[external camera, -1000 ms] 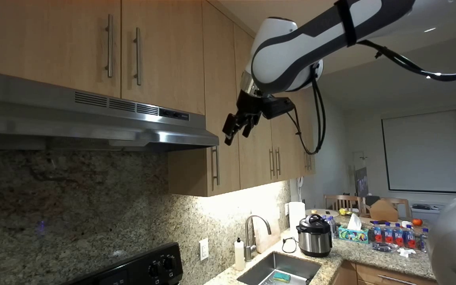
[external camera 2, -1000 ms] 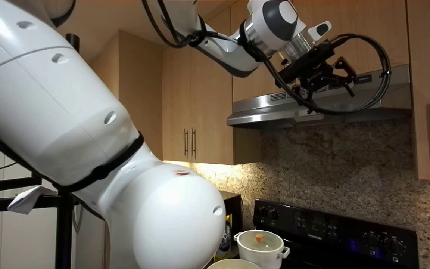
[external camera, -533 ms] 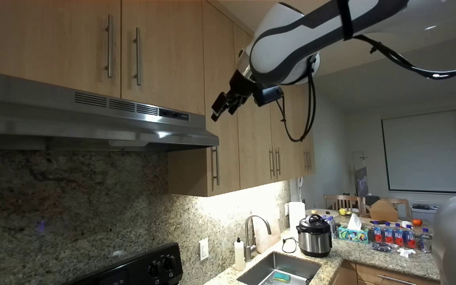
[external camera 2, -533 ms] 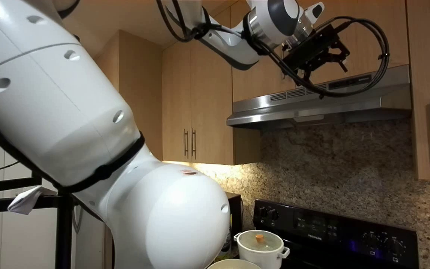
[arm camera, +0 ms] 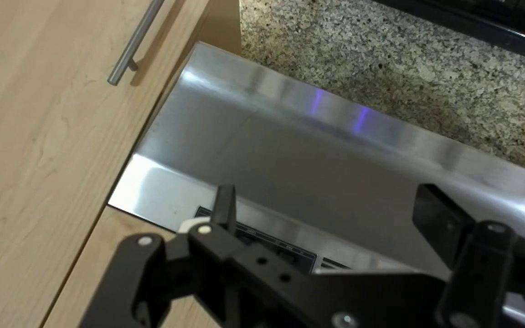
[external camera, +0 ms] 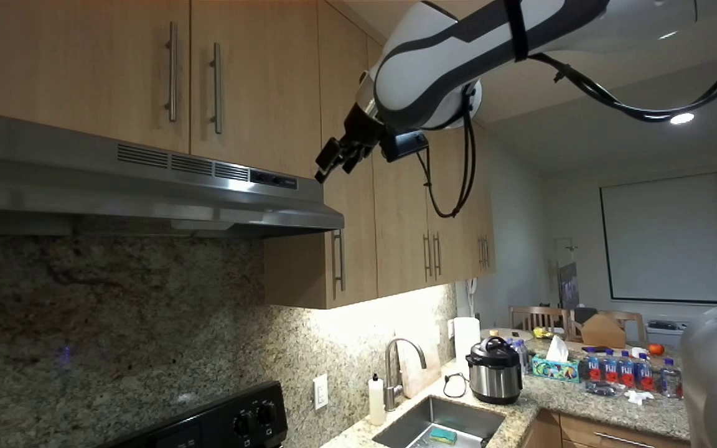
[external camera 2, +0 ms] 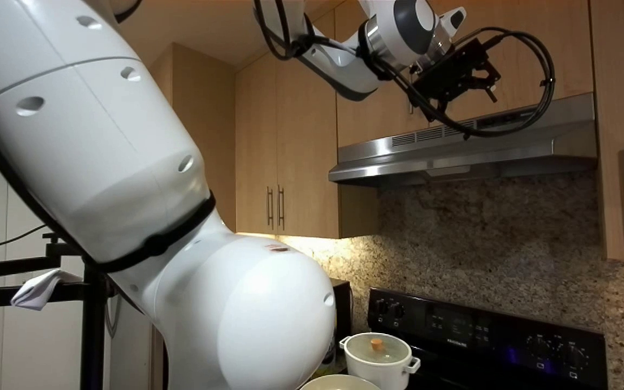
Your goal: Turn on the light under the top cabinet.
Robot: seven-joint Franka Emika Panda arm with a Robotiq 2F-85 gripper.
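Wrist view tells me most re the jaws: spread wide, fingertips (arm camera: pixel 438 223) well apart, the hood (arm camera: pixel 299 150) beyond them. Its ctrl panel (arm camera: pixel 280 246) is partly hidden behind one jaw there; jaw spacing's hard to read in both exterior views. Violet streaks (arm camera: pixel 361 119) on the hood's lip show only on the wrist cam.

The light (external camera 2: pixel 449 171), AFAICT the pale strip on the hood's underside, shows in both exterior views, looks dull, & is out of the wrist cam's sight. Bright glow (external camera: pixel 389 314) under the neighbouring cab (external camera: pixel 402 224), too. In an exterior view I get the sink (external camera: pixel 458 412) & steel cooker (external camera: pixel 494 370) on the desk (external camera: pixel 564 395); in an exterior view, a lidded white pot (external camera 2: pixel 379 360) near the stove panel (external camera 2: pixel 469 325).

Vs ½ sec ago: my arm (external camera: pixel 439 74) has come further twd the hood in an exterior view, fingertips now by its end in the pic; can't tell if they touch. Cable loop (external camera 2: pixel 547 82) shifted slightly too. Vs 1 sec ago: in an exterior view the jaws sit higher, in front of the cab doors (external camera 2: pixel 572 32) above the hood rather than overlapping it. Pot, sink & hood unmoved.
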